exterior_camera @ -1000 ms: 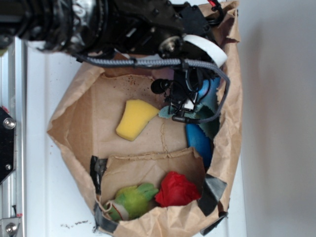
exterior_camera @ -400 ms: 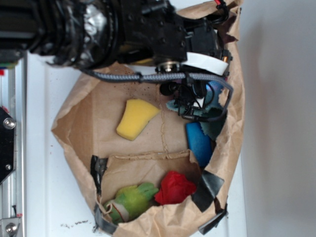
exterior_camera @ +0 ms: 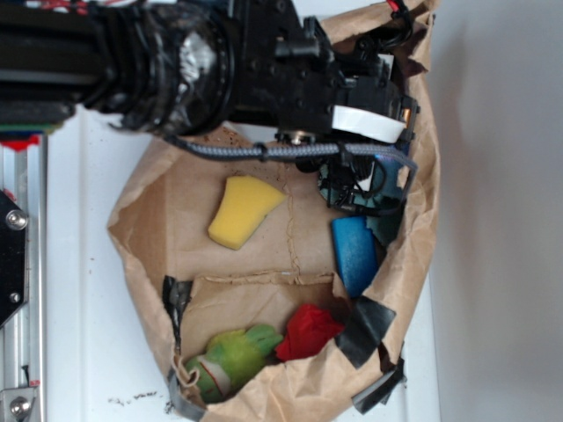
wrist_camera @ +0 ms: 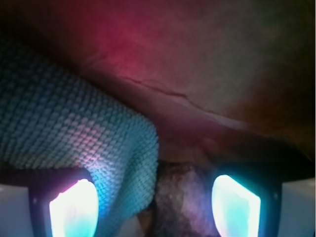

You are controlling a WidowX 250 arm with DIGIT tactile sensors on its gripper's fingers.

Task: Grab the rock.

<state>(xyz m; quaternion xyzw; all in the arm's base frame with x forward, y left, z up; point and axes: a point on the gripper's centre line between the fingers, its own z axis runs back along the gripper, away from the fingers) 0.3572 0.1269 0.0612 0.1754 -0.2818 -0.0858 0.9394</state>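
In the wrist view the rock (wrist_camera: 183,202), a dark rough lump, lies between my two glowing fingertips (wrist_camera: 74,210), nearer the right one. A fold of the light blue-green cloth (wrist_camera: 64,128) hangs over the left side and reaches down between the left fingertip and the rock. My gripper (wrist_camera: 154,207) is open, with the fingers standing apart on either side. In the exterior view the gripper (exterior_camera: 356,189) is low in the right part of the brown paper bag (exterior_camera: 158,220), and it hides the rock; only a strip of cloth (exterior_camera: 387,174) shows.
Inside the bag lie a yellow sponge (exterior_camera: 242,211), a blue block (exterior_camera: 354,252), a red wrinkly ball (exterior_camera: 308,330) and a green toy (exterior_camera: 233,356). The bag's right wall (exterior_camera: 413,220) rises close beside the gripper. A metal rail (exterior_camera: 18,290) runs along the left.
The arm has moved right and deeper into the bag, covering more of the cloth. The bag's walls have shifted and crumpled to the right.
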